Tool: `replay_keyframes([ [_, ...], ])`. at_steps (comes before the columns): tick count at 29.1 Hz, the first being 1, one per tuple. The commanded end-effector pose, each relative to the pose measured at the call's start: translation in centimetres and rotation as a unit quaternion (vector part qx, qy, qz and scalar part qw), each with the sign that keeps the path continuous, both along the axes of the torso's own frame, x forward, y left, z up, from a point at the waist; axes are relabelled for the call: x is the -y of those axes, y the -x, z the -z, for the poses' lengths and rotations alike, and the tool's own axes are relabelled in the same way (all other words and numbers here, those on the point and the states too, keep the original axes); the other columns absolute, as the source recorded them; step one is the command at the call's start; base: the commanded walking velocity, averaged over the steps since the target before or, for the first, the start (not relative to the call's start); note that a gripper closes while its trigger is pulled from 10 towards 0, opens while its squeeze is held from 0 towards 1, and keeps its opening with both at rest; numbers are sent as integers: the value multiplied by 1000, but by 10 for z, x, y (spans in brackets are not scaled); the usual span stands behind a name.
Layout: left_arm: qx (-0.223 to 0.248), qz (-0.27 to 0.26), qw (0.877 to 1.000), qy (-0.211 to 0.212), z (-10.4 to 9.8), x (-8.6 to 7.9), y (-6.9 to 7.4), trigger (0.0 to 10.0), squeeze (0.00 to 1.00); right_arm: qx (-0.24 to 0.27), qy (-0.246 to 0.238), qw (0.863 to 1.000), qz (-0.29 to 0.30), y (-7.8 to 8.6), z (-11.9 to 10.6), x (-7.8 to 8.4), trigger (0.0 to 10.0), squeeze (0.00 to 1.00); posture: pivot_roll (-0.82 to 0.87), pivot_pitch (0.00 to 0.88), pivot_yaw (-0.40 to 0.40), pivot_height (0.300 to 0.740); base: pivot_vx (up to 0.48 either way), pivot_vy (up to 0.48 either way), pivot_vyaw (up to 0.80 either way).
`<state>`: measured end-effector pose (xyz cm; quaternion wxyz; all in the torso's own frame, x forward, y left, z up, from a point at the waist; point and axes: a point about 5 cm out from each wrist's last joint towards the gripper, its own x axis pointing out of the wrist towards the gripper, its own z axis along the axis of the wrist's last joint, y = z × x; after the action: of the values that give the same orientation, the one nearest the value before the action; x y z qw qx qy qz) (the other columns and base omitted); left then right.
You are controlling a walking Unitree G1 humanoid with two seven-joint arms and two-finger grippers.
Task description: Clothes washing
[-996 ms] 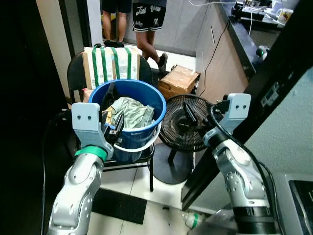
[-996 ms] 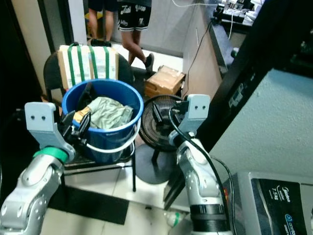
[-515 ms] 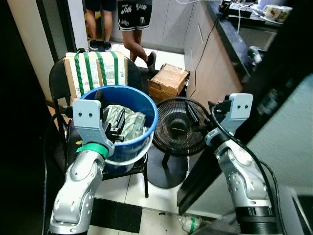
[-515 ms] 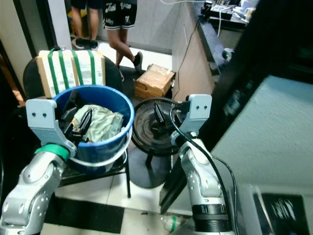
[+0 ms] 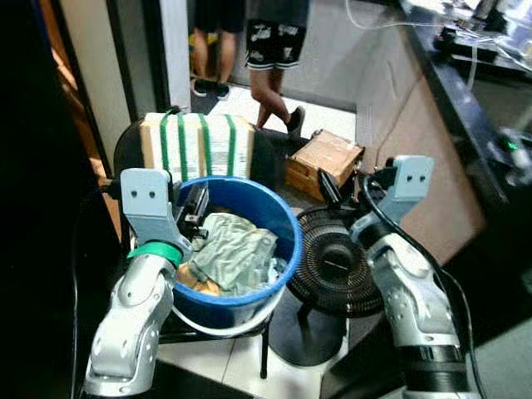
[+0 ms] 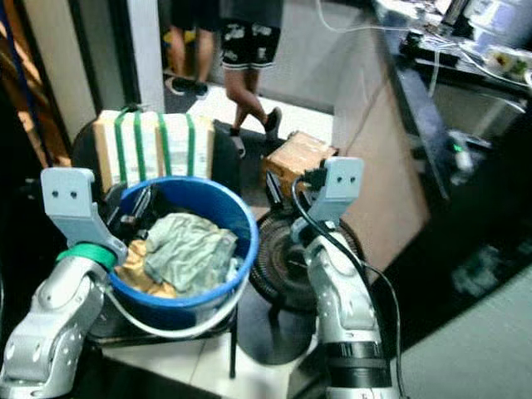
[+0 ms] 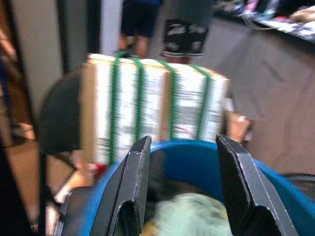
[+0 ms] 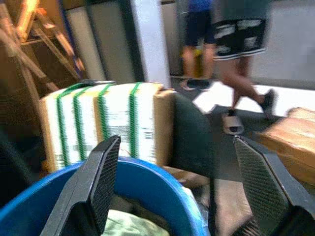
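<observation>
Clothes [image 5: 235, 253] beside left end effector [image 5: 193, 214]

A round blue bucket [image 5: 249, 287] with a white wire handle hanging down its front is seated upright on a dark chair [image 5: 137, 141]. It is loaded with crumpled clothes: a pale green garment [image 5: 235, 252] is bunched on top at the centre, and a tan piece [image 5: 193, 281] is partly exposed beneath it, against the near wall.
</observation>
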<state>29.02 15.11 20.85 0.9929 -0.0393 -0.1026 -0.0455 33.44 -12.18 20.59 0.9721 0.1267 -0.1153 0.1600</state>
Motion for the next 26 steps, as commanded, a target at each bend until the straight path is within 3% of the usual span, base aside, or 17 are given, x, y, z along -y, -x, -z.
replay_keyframes([
  [1, -9, 9, 1000, -1, 3, 7, -1, 10000, 0, -5, -4, 1000, 15, 0, 2, 10, 10000, 0, 63, 33, -79, 740, 428, 0, 0],
  [26, -2, 15, 1000, -7, 3, 8, 0, 10000, 0, 4, -17, 1000, 0, -3, -3, 7, 10000, 0, 63, 39, -78, 740, 0, 0, 0],
])
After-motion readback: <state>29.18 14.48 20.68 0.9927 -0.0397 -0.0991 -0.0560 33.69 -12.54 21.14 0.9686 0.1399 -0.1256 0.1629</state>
